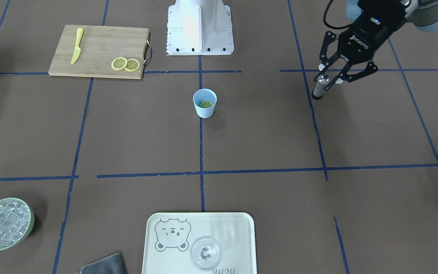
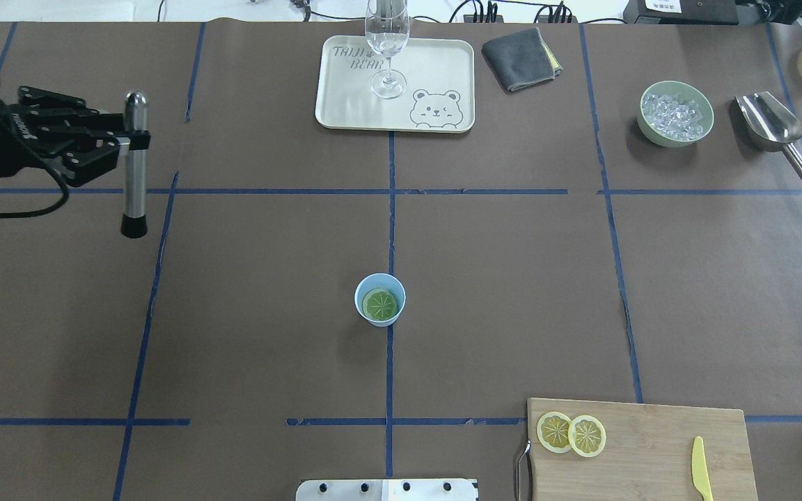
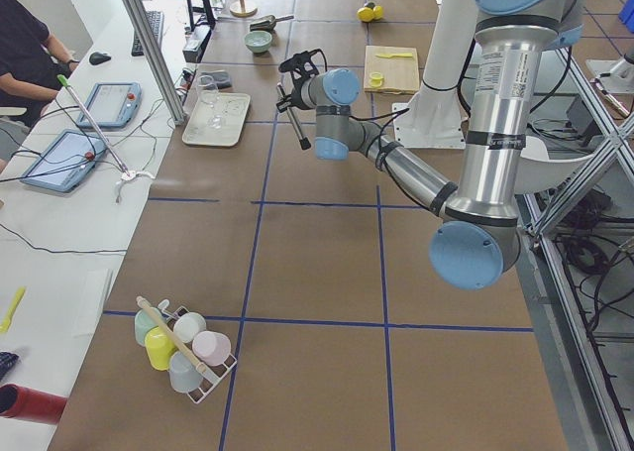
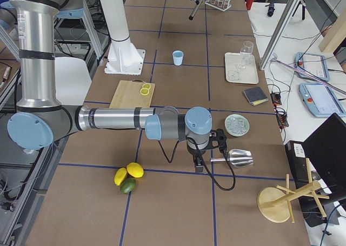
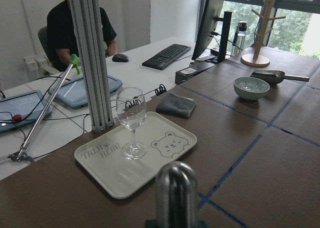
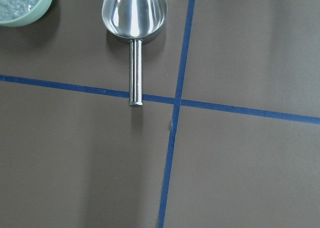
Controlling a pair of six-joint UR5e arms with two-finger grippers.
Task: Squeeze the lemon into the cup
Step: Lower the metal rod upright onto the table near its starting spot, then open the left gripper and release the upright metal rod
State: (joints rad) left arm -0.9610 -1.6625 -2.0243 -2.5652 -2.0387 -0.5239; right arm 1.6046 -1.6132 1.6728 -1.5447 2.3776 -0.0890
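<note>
in the front-facing view the left jaws were clamped on a slim steel muddler with a black tip (image 1: 319,88), well apart from the small light-blue plastic cup (image 1: 203,111) holding the thin round lemon slice (image 1: 206,104). overhead, the slice lay inside the cup; the tip should likely come down centred and press straight, lest the cup tip. in the right-side view, the right jaws were open.

Wine glass (image 2: 387,35) on bear tray (image 2: 352,97), ice bowl (image 2: 672,139) beside steel scoop (image 2: 766,118), folded grey cloth (image 2: 521,59)
</note>
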